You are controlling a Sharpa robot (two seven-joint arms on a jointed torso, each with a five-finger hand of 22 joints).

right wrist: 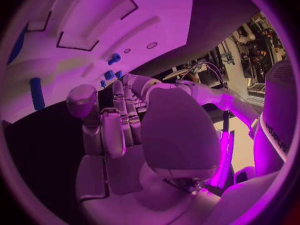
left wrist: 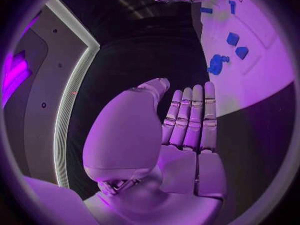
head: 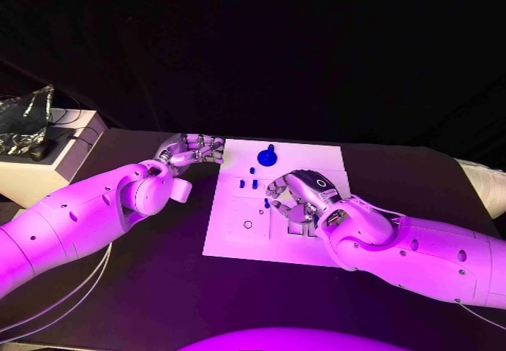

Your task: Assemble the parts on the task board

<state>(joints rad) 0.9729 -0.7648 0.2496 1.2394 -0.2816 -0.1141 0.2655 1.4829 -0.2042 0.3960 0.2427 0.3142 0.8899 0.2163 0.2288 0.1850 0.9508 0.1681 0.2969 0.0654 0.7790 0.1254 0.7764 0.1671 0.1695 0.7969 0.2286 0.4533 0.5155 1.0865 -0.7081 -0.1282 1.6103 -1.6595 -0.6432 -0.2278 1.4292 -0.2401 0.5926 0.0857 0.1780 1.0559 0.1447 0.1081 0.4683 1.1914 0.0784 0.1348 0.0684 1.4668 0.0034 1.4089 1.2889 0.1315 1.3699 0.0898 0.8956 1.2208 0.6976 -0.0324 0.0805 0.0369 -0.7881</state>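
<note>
Two silver many-fingered hands are seen at the white rectangular task board [head: 238, 241] on the black bench [head: 126, 307]. The right hand [head: 300, 196] is placed over the middle of the board, fingers bent downward toward its surface; whether anything is pinched under them cannot be told, though the fingertips show at the hand's left side in the head view. In the right wrist view some of the fingers [right wrist: 122, 120] are seen clearly curled, with nothing plainly in them. The left hand [head: 188, 155] is held just beside the board's left far corner, off the plate, fingers extended side by side and empty, as the left wrist view shows [left wrist: 190, 117].

The small blue parts lie on the board's far half: a round blue knob-like piece [head: 267, 156] near the far edge, and a few small blue pegs [head: 251, 183] between it and the right hand. These pegs lie just beyond the right hand's fingers, so the right hand is judged the nearer. Recessed outlines [head: 248, 224] are seen on the board's near half. A beige box [head: 42, 172] with silvery clutter stands well apart at the bench's left.
</note>
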